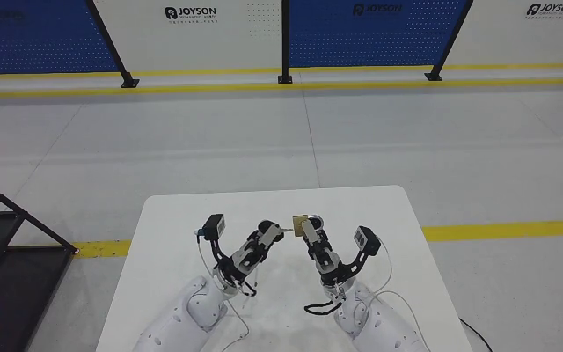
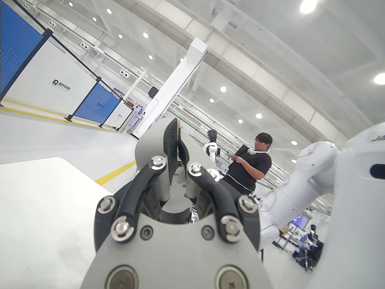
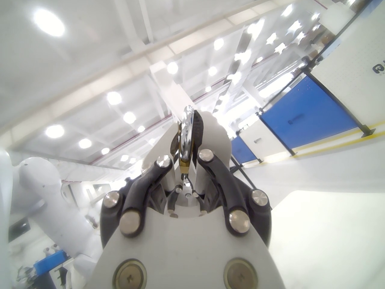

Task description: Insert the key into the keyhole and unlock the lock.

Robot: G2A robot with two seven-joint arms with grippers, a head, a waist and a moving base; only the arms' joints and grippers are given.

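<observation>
Clamping lock (image 1: 303, 221), right end effector (image 1: 310, 232) faces key (image 1: 280, 231) near table (image 1: 264, 199) edge.

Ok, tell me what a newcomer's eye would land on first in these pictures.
First comes the brass padlock, clamped in the right end effector over the white table, with its shiny shackle gleaming in the right wrist view. Right beside it, the left end effector pinches a thin key aimed at the lock. Whether the two touch is too small to tell.
</observation>
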